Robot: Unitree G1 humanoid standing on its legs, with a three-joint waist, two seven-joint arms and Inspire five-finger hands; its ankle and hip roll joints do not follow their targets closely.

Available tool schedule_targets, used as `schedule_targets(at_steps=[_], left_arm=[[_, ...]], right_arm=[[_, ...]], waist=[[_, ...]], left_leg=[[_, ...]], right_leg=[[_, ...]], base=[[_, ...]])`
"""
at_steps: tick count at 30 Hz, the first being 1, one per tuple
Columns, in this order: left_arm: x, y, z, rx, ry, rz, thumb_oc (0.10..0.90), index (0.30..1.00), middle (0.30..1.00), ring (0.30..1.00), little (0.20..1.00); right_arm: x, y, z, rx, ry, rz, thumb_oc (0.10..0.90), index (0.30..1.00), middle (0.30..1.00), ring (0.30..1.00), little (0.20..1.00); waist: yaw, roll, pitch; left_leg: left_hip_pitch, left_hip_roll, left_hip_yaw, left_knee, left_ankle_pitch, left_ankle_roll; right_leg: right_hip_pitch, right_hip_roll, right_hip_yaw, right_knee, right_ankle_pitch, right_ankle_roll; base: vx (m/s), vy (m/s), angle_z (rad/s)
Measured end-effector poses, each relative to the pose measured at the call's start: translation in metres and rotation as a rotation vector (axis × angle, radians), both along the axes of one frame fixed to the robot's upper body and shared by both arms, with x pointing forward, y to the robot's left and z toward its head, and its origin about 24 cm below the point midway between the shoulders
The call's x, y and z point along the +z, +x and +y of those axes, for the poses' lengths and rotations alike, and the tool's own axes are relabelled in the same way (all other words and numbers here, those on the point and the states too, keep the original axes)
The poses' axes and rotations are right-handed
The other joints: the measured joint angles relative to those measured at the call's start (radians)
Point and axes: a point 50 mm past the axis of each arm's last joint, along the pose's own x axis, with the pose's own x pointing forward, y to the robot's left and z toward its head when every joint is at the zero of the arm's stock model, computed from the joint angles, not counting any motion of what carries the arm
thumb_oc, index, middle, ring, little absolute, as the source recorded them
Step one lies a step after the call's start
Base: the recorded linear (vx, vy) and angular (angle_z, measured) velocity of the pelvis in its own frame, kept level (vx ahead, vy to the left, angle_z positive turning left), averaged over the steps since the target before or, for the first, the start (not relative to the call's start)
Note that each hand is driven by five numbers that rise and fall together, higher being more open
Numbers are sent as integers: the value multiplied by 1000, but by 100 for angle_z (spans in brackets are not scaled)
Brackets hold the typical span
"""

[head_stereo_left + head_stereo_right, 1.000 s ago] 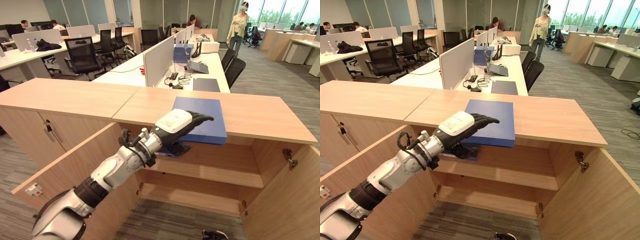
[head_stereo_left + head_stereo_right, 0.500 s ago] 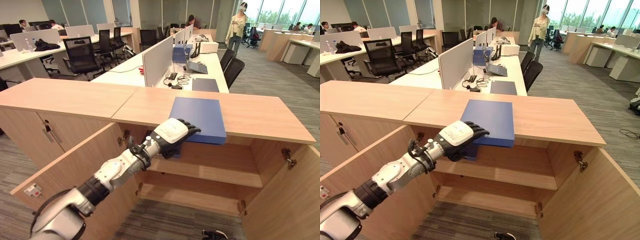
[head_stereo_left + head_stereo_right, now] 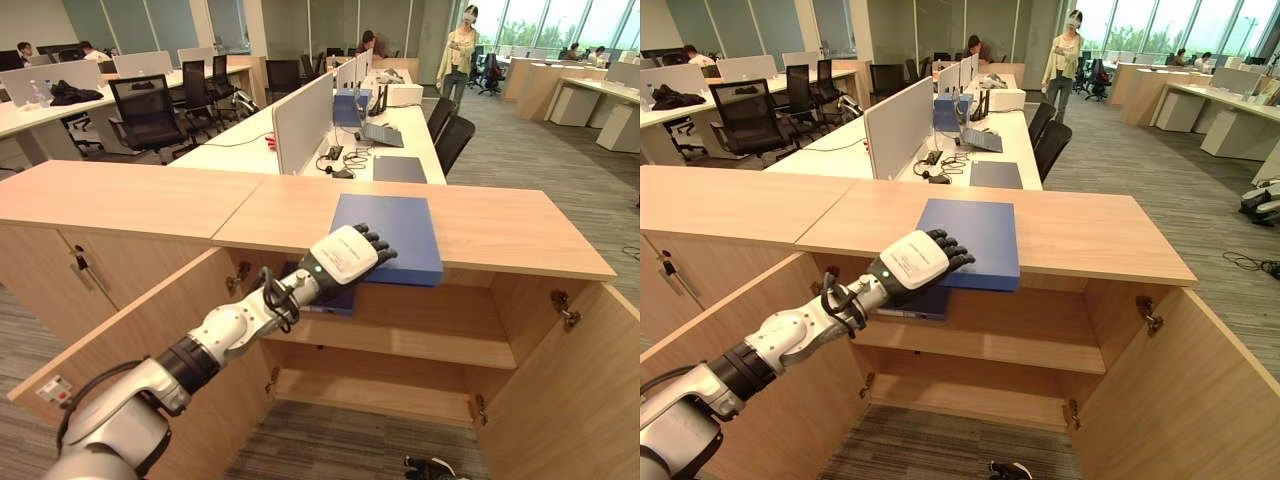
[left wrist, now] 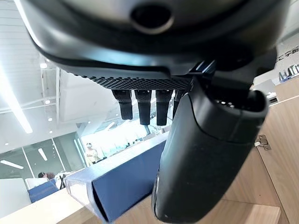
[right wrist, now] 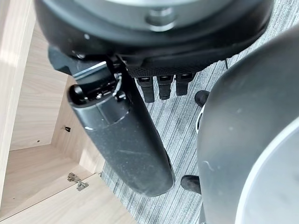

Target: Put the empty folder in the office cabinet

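The fingers (image 3: 375,243) of the left hand (image 3: 345,255) are seen lying over the near front edge of the blue folder (image 3: 395,232), bent down onto its top face, while the thumb appears to sit beneath the overhanging edge; a pinch on the folder is judged likely, though contact under the cover cannot be confirmed. In the left wrist view the fingers (image 4: 142,105) are shown above the folder (image 4: 121,179) and the thumb below it. The folder is placed flat on the counter (image 3: 500,225), at its front edge, with the near edge projecting slightly over the open cabinet (image 3: 400,340). A second dark blue item (image 3: 335,300) is seen just below the hand, on the cabinet's upper shelf. The right hand (image 5: 135,135) is seen over the grey floor, its fingers relaxed and nothing held.

The folder is judged light and fairly stiff, with smooth covers that may slip. A hold on the overhanging edge, thumb below and fingers above, is judged best; being empty, it may flex or fall open if held at one corner.
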Motion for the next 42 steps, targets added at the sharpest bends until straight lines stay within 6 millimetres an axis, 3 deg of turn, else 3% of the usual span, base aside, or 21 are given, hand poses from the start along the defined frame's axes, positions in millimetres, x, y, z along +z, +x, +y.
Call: schedule_targets(at_steps=[4, 5, 7, 8, 15, 24, 25, 32, 35, 40, 41, 42], left_arm=[[2, 3, 3, 25, -37, -46, 519, 479, 479, 479, 479], [2, 4, 4, 33, -41, -53, 480, 420, 420, 420, 420], [2, 4, 5, 44, -39, -53, 449, 373, 373, 373, 373], [0, 6, 7, 55, -33, -47, 400, 300, 300, 300, 300], [-11, 8, 15, 94, -13, -15, 400, 300, 300, 300, 300], [-14, 6, 11, 89, -33, -8, 400, 300, 300, 300, 300], [-14, 5, 11, 86, -39, -12, 435, 352, 352, 352, 352], [-13, 6, 11, 91, -45, -21, 471, 406, 406, 406, 406], [-12, 7, 12, 102, -48, -28, 536, 505, 505, 505, 505], [-11, 6, 12, 96, -63, -44, 593, 589, 589, 589, 589], [-11, 7, 12, 96, -65, -45, 751, 827, 827, 827, 827], [-10, 7, 12, 96, -66, -46, 800, 900, 900, 900, 900]], right_arm=[[0, 0, 0, -3, -7, -4, 800, 900, 900, 900, 900], [0, 0, 0, -3, -8, -5, 800, 900, 900, 900, 900], [0, 0, 1, -5, -13, -7, 800, 900, 900, 900, 900], [0, 0, 1, -6, -13, -7, 800, 900, 900, 900, 900], [0, 0, 1, -8, -12, -16, 800, 900, 900, 900, 900], [0, 0, 1, -8, -13, -21, 800, 900, 900, 900, 900], [0, 0, 1, -8, -14, -21, 800, 900, 900, 900, 900], [0, 0, 1, -10, -17, -22, 800, 900, 900, 900, 900], [0, 0, 1, -11, -17, -21, 800, 900, 900, 900, 900], [0, 0, 1, -11, -17, -21, 800, 900, 900, 900, 900], [0, 0, 1, -11, -17, -22, 800, 900, 900, 900, 900], [0, 0, 1, -11, -17, -22, 800, 900, 900, 900, 900]], waist=[[-1, -2, -2], [0, -4, -3], [0, -6, -5], [0, -7, -6], [0, -7, -6], [0, -8, -6], [0, -8, -6], [0, -8, -7], [0, -9, -7], [0, -11, -7], [0, -11, -7], [0, -12, -7]], left_leg=[[1, 0, 1, 2, 0, 0], [1, 0, 1, 2, 0, 0], [1, 0, 1, 2, 0, 0], [1, 0, 1, 0, 0, 0], [1, 0, 3, -1, 0, 0], [1, 0, 5, -1, 1, 1], [1, 0, 5, -1, 1, 1], [1, 0, 6, -1, 1, 1], [1, 0, 6, -1, 1, 1], [1, 0, 7, -1, 0, 1], [1, 0, 7, -1, 0, 1], [1, 0, 7, -1, 0, 1]], right_leg=[[0, 0, 1, 0, 0, 0], [1, 0, 1, 0, 0, 0], [1, 0, 1, 0, 0, 0], [1, 0, 1, 0, 0, 0], [0, 0, 1, 0, 1, 0], [0, 0, 1, 0, 1, 0], [0, 0, 2, 0, 1, 0], [0, 0, 2, 0, 1, 0], [0, 0, 2, 0, 1, 0], [0, 0, 2, 0, 1, 0], [0, 0, 2, 0, 1, 0], [0, 0, 3, 0, 1, 0]], base=[[0, 0, 0], [0, 0, 0], [0, 0, 0], [0, 0, 0], [0, 0, 0], [0, 0, 0], [0, 0, 0], [0, 0, 0], [0, 0, 0], [0, 0, 0], [0, 0, 0], [0, 0, 0]])
